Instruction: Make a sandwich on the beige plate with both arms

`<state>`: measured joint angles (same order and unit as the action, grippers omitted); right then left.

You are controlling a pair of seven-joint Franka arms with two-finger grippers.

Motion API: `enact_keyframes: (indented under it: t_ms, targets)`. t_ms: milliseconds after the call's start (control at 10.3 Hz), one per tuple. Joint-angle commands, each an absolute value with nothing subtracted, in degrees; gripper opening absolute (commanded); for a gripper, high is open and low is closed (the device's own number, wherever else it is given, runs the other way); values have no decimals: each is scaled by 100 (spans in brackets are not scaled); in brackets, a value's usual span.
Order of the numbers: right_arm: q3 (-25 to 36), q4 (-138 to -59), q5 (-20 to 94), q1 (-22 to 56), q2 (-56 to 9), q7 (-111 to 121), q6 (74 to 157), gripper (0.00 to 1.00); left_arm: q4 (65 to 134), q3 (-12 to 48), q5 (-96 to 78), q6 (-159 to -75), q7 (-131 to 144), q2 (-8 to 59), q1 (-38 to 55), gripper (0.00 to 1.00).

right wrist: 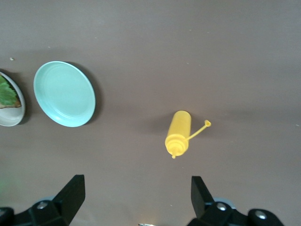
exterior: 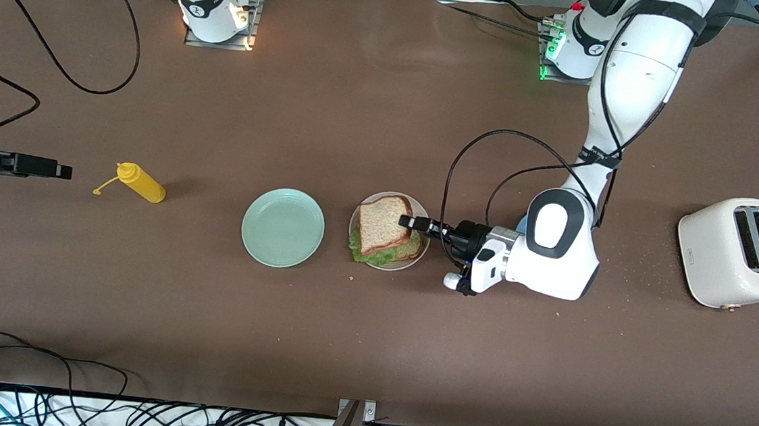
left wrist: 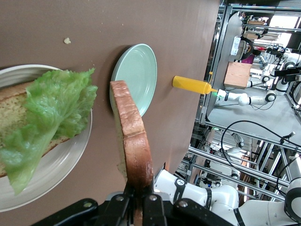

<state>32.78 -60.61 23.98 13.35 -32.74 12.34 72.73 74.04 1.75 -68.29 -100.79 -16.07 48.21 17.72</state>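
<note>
A: Where's the top slice and which way does it point?

B: The bread slice [left wrist: 133,141] is pinched by its crust edge between the left gripper [exterior: 408,221] fingers, pressed tight on it. In the left wrist view it's edge-on, long axis running straight out from the fingertips. In the front view it sits over the beige plate [exterior: 422,211], broad face toward the camera, long axis running roughly 12 to 6 on a slight tilt.

A: Touching what's under it?

B: Can't tell from the front. The wrist view shows it held clear of the lettuce.

A: What's on that plate?

B: A bottom bread slice [left wrist: 26,120] lying flat, with a ruffled lettuce leaf [left wrist: 47,117] draped on top. The leaf hangs past the bread at about 7 o'clock in the front view.

A: Other containers?

B: The mint green plate [exterior: 283,227] is just beside the beige one, toward the right arm's end, with nothing on it. The toaster [exterior: 735,252] sits at the left arm's end, slots up; can't see anything in them. The yellow squeeze bottle [exterior: 141,183] stands upright beside the green plate, toward the right arm's end, nozzle pointing up, cap dangling on its strap.

A: Right gripper?

B: The right gripper [right wrist: 136,195] has its fingers spread wide and holds nothing. It hovers over the table near the yellow bottle, waiting.
</note>
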Motion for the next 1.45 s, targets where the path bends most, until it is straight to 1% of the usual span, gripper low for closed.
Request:
enact_keyframes:
  t_ms: [0,194,291,387,678,969,1356]
  targets:
    - [2615,-6108,1542,1310,-2893,731,7268,100,7514,114,-7066,-10125,-1635,4772,1846,0]
    - [1675,-6213,576,995,-2664,441,7496,100,7655,123,-7049,-10125,-1766,4834,1837,0]
    - [1130,-6518,188,715,-2393,318,7680,100,7664,114,-7058,-10125,-1854,4895,1837,0]
    - [716,-6904,-33,494,-2121,203,8004,100,7655,114,-7058,-10125,-1863,4904,1837,0]
    - [624,-7758,-193,466,-1627,167,8577,100,7655,114,-7040,-10134,-1942,5018,1846,0]
    - [624,-8444,-193,466,-1206,167,9025,100,7664,114,-7014,-10450,-1942,5124,1924,0]
    - [624,-8700,-211,466,-1055,167,9149,100,7673,106,-6979,-10784,-1942,5229,1995,0]
